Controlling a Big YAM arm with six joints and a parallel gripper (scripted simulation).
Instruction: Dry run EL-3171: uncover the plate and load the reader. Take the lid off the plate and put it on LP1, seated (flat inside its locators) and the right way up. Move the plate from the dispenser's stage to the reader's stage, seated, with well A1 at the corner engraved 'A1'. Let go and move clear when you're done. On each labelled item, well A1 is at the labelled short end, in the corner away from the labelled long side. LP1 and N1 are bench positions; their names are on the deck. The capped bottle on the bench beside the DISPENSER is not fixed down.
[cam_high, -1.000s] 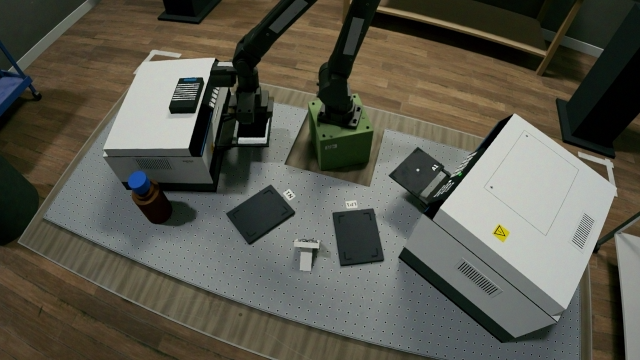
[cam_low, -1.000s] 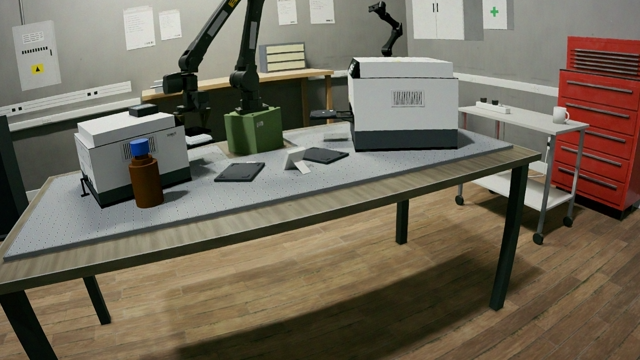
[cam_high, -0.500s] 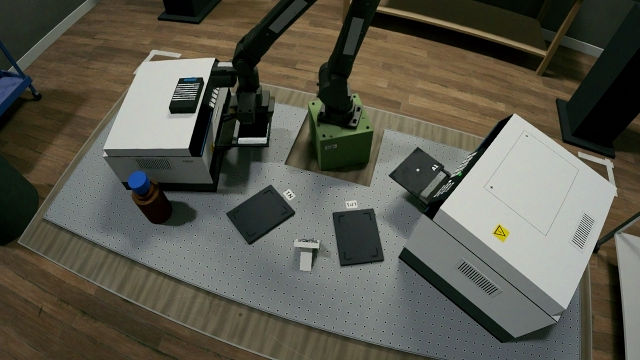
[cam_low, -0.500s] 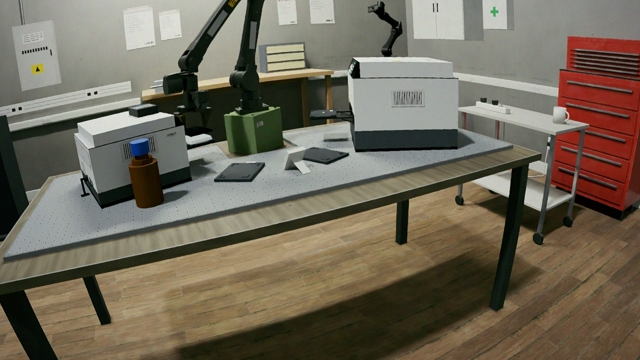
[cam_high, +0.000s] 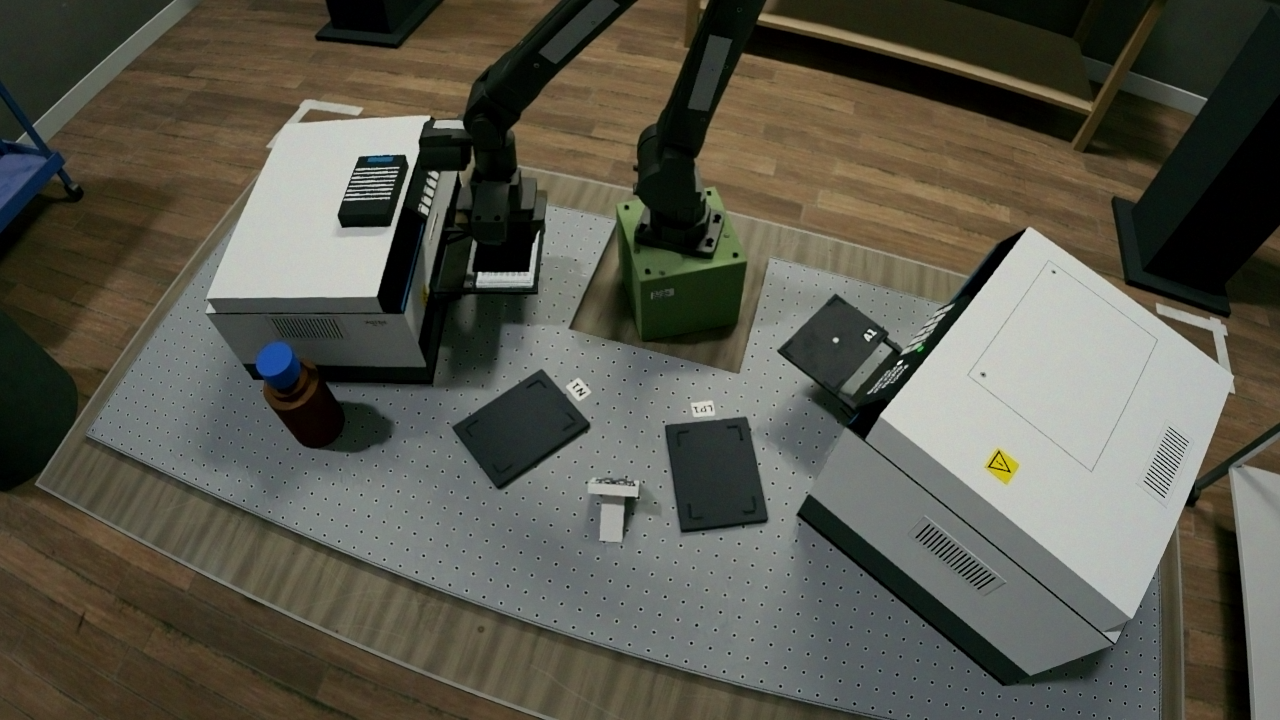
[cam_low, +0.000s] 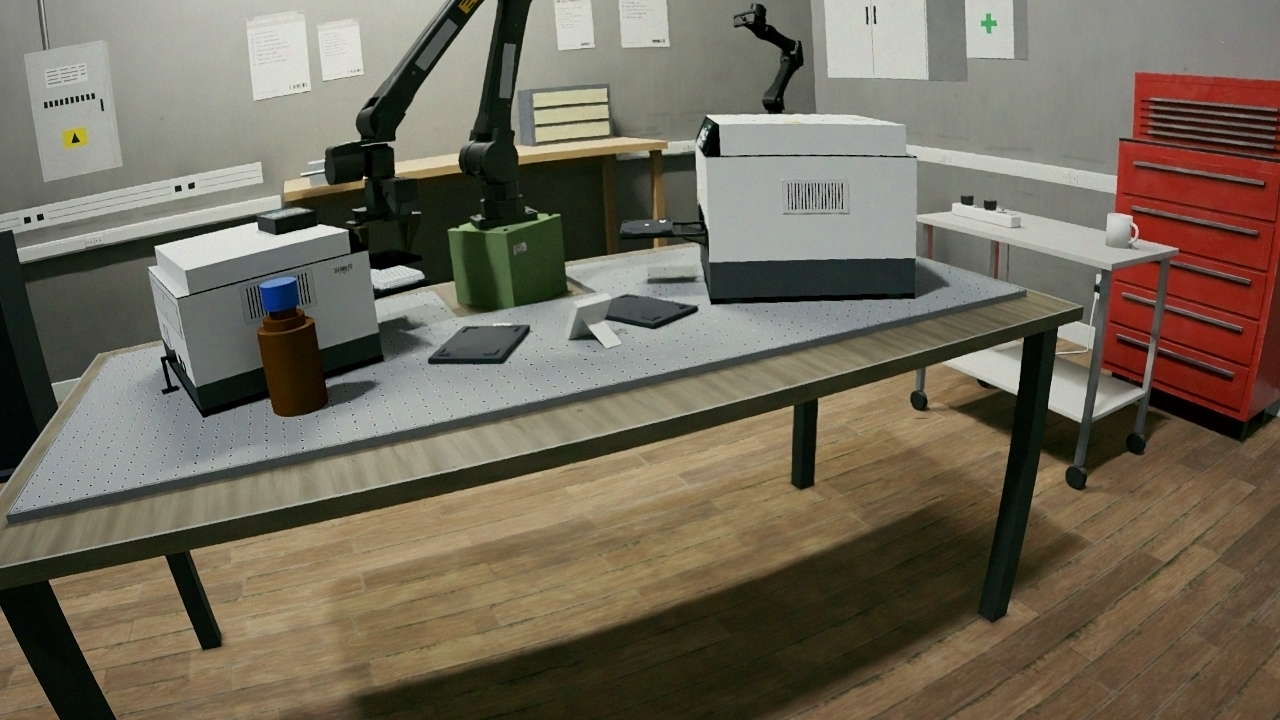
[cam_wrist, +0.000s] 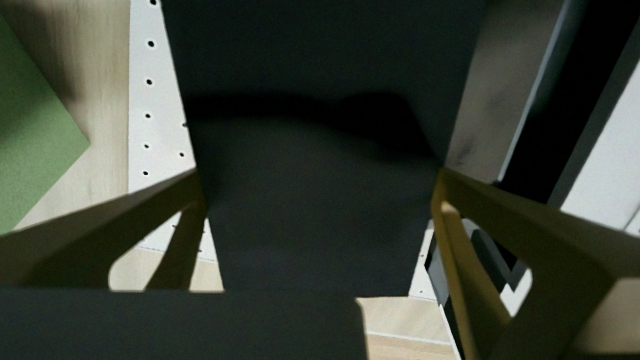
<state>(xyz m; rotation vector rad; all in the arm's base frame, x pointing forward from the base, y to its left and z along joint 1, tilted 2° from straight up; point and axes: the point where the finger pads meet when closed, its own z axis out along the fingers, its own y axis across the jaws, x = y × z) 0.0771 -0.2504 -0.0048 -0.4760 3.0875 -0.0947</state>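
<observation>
1. The claw (cam_high: 506, 248) (cam_low: 384, 250) (cam_wrist: 319, 180) was spread wide, its fingers closed against opposite sides of a black lid (cam_high: 501, 257) (cam_low: 393, 259) (cam_wrist: 320, 225), which was held between them.
2. The lid was held above the white plate (cam_high: 505, 279) (cam_low: 398, 279); much of the plate was hidden from above by the lid and the claw.
3. The plate was left on the stage of the dispenser (cam_high: 304, 223) (cam_low: 210, 313) (cam_wrist: 607, 175), at one short end of the table (cam_high: 501, 660) (cam_low: 537, 470) (cam_wrist: 400, 315). Whether it was fully seated could not be told.
4. The green pedestal (cam_high: 689, 304) (cam_low: 528, 268) (cam_wrist: 35, 135) was placed by the rear long edge, between the dispenser and the reader (cam_high: 1029, 429) (cam_low: 805, 237).
5. At the opposite short end, the reader's stage (cam_high: 819, 344) (cam_low: 646, 232), marked A1, was extended towards the pedestal and carried no plate.
6. LP1 (cam_high: 716, 474) (cam_low: 651, 310) was left unoccupied, nearer the reader's end than N1 (cam_high: 521, 429) (cam_low: 478, 344).
7. A white stand (cam_high: 613, 489) (cam_low: 588, 315) was set between those pads, towards the front long edge.
8. The blue-capped brown bottle (cam_high: 304, 404) (cam_low: 293, 367) was stood upright just beside the dispenser, near the table's front corner at that end.
</observation>
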